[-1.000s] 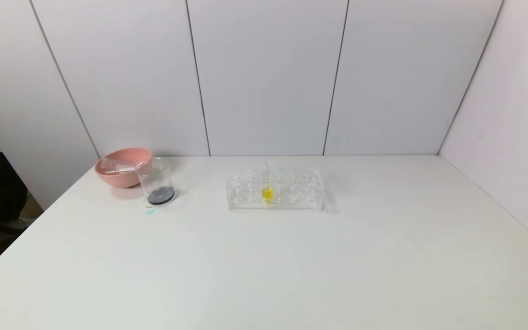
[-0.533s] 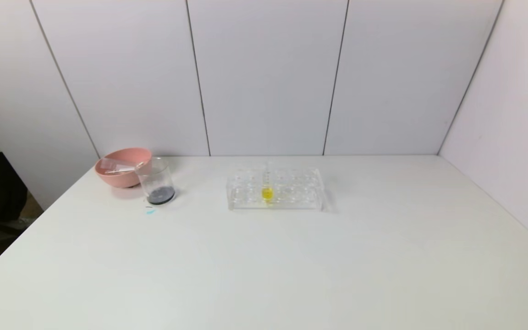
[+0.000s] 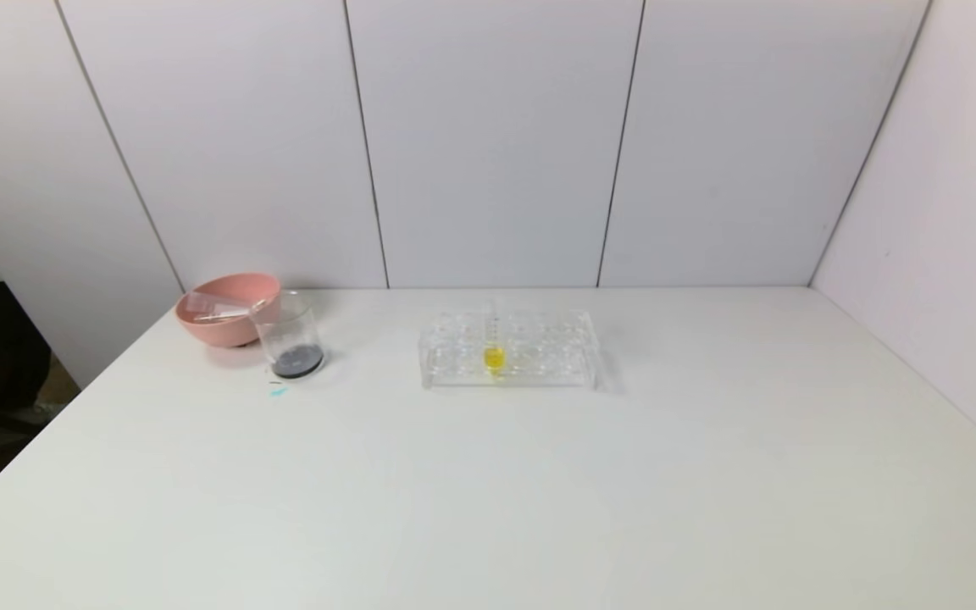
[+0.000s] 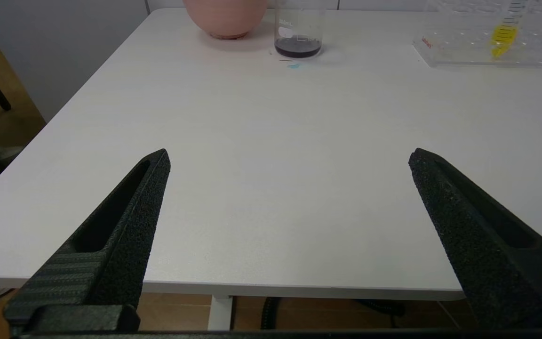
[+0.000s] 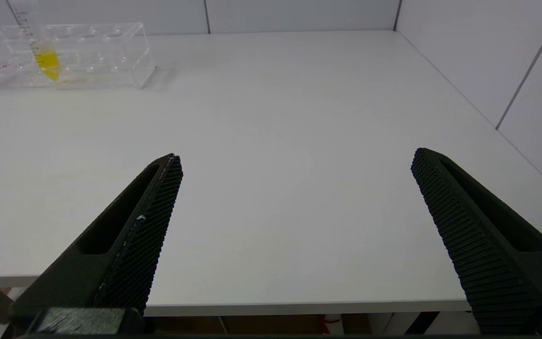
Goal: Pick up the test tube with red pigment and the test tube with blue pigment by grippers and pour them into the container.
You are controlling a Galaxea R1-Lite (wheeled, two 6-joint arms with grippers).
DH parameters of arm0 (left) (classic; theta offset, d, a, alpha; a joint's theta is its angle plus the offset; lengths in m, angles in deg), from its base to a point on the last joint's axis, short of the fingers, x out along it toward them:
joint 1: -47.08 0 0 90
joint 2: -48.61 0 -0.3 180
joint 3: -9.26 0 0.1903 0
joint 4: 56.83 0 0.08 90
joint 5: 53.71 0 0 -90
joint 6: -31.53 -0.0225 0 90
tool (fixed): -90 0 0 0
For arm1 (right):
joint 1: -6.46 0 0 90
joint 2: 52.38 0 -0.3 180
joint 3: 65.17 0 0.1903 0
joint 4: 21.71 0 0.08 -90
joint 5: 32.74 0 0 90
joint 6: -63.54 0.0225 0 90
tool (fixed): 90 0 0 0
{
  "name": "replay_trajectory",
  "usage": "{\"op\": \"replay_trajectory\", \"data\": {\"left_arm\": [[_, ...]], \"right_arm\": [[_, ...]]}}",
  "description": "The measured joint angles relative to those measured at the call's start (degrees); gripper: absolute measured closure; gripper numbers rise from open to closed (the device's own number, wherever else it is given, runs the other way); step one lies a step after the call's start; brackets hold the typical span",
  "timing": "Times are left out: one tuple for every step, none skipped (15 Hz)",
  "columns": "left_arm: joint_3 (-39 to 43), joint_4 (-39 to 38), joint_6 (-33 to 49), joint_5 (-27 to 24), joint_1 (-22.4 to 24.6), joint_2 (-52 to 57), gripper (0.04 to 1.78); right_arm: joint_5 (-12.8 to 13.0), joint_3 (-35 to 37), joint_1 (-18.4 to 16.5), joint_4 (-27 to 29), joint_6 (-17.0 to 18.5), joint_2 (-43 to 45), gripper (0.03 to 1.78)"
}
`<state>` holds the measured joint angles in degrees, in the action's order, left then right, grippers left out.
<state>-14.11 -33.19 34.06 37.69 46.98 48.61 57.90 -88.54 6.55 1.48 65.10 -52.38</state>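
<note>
Both end effectors (image 4: 290,160) (image 5: 297,157) parked wide (container (image 3: 289,336) seemingly dark-filled).

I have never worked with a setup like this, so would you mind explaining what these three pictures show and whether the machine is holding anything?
This is a two-armed robot seen by its own cameras. The head view looks down on a white table. The other two pictures come from cameras on the wrists; the black wedges in each are the fingers of that arm's end effector.

The left end effector and right end effector are both open, hold nothing, and sit at the near table edge.

On the table: a pink bowl with clear items in it, beside it a glass beaker with dark liquid at the bottom, and a clear rack holding one tube of yellow liquid. No red or blue tube stands in the rack.
</note>
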Motion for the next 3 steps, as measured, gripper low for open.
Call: {"op": "replay_trajectory", "data": {"left_arm": [[0.00,0.00,0.04,-0.02,0.00,0.00,0.04],[0.00,0.00,0.00,0.00,0.00,0.00,0.04],[0.00,0.00,0.01,-0.02,0.00,0.00,0.04]], "right_arm": [[-0.23,0.00,0.00,0.13,-0.55,0.00,0.04],[-0.23,0.00,0.00,0.16,-0.38,0.00,0.04],[0.11,0.00,-0.05,0.09,0.44,0.00,0.04]]}}
